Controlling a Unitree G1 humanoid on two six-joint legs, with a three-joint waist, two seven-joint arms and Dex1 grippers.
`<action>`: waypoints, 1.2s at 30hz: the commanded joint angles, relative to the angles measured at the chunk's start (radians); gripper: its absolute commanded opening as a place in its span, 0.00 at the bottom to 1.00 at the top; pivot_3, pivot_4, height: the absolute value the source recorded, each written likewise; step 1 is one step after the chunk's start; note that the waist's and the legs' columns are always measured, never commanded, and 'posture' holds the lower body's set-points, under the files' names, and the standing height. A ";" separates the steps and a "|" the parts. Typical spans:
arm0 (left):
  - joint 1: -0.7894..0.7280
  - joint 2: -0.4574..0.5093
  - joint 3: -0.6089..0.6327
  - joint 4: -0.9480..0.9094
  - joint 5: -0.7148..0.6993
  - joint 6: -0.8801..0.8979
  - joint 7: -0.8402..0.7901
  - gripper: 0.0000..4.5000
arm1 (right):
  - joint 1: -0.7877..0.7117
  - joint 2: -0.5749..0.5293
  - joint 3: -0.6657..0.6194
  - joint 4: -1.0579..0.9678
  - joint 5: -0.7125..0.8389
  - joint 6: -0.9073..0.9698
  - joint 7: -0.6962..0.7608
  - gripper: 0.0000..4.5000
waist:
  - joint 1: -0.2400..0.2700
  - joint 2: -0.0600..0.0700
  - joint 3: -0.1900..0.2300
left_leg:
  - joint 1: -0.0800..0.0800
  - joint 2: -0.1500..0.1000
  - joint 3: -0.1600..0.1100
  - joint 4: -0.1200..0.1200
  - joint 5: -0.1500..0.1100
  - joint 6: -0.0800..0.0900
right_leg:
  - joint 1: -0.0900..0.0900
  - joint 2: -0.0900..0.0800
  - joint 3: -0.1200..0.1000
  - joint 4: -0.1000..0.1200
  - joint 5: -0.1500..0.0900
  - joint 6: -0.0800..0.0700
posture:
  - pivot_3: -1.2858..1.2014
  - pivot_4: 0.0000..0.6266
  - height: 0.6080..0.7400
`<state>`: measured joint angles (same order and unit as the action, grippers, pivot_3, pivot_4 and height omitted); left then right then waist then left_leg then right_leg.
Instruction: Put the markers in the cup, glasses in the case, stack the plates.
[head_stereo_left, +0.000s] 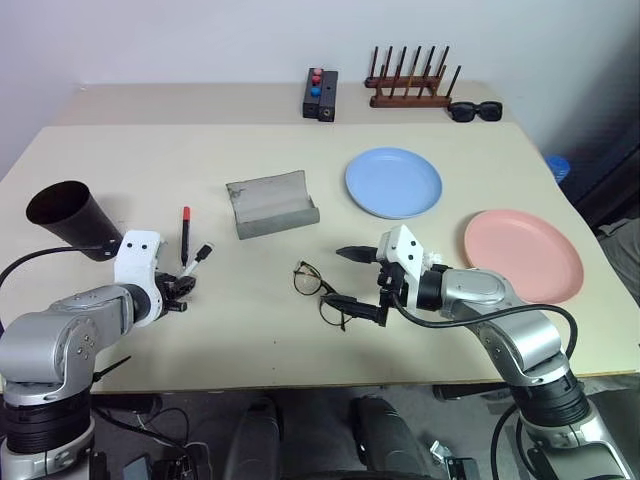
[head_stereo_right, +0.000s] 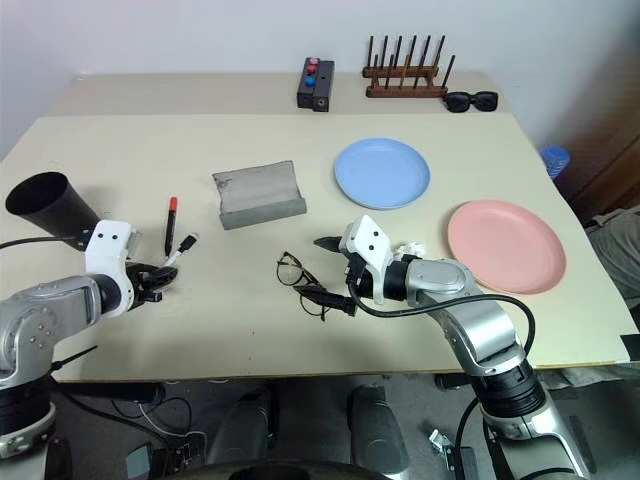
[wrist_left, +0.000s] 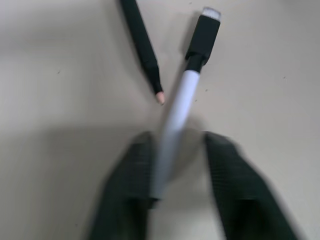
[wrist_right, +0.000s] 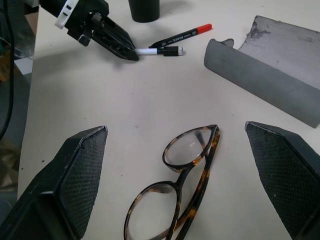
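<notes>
A white marker with a black cap (wrist_left: 180, 105) lies on the table, and my left gripper (head_stereo_left: 183, 290) is closing on its white end. Just beside it lies the black marker with a red cap (head_stereo_left: 185, 235). The black cup (head_stereo_left: 65, 212) stands behind them near the table's left edge. Thin dark-framed glasses (wrist_right: 187, 170) lie folded shut at the front middle, between the wide-open fingers of my right gripper (head_stereo_left: 358, 282), untouched. The grey case (head_stereo_left: 272, 205) lies open behind the glasses. To the right lie the blue plate (head_stereo_left: 393, 182) and the pink plate (head_stereo_left: 523, 253), side by side.
At the table's far edge stand a black box with red and blue buttons (head_stereo_left: 320, 93), a wooden peg rack (head_stereo_left: 408, 85) and chunky black sunglasses (head_stereo_left: 475, 110). The table's front edge runs close under both arms.
</notes>
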<state>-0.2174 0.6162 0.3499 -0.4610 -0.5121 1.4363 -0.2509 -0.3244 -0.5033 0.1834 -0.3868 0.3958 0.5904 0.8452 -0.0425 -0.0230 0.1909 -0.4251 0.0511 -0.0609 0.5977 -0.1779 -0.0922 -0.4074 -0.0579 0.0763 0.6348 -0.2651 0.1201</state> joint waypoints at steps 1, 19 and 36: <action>0.014 0.007 -0.003 -0.017 -0.012 0.023 -0.027 0.01 | -0.020 0.013 0.005 -0.019 0.003 -0.027 -0.004 1.00 | 0.000 0.000 0.000 | 0.000 0.000 0.000 0.000 0.000 0.000 | 0.000 0.000 0.000 0.000 0.000 0.000 | 0.52 0.24 1.00; -0.177 -0.163 0.227 0.034 0.146 -0.756 0.168 0.01 | -0.140 0.101 0.022 0.094 -0.031 -0.117 -0.034 1.00 | 0.000 -0.001 0.000 | 0.000 0.000 0.000 0.000 0.000 0.000 | 0.000 0.000 0.000 -0.001 0.001 -0.001 | 0.52 0.24 1.00; -0.284 -0.137 0.209 0.449 0.382 -1.212 0.400 0.01 | -0.332 0.392 0.034 0.160 0.039 -0.134 -0.099 1.00 | 0.005 -0.002 -0.001 | -0.001 0.000 0.000 -0.001 0.001 -0.001 | 0.000 0.001 -0.001 -0.001 0.003 0.005 | 0.52 0.24 1.00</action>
<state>-0.4914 0.4708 0.5631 -0.0046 -0.1419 0.2652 0.1411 -0.6392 -0.1252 0.2209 -0.2094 0.4159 0.4735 0.7445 -0.0372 -0.0253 0.1903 -0.4258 0.0513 -0.0612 0.5967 -0.1772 -0.0930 -0.4072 -0.0574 0.0753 0.6341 -0.2616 0.1250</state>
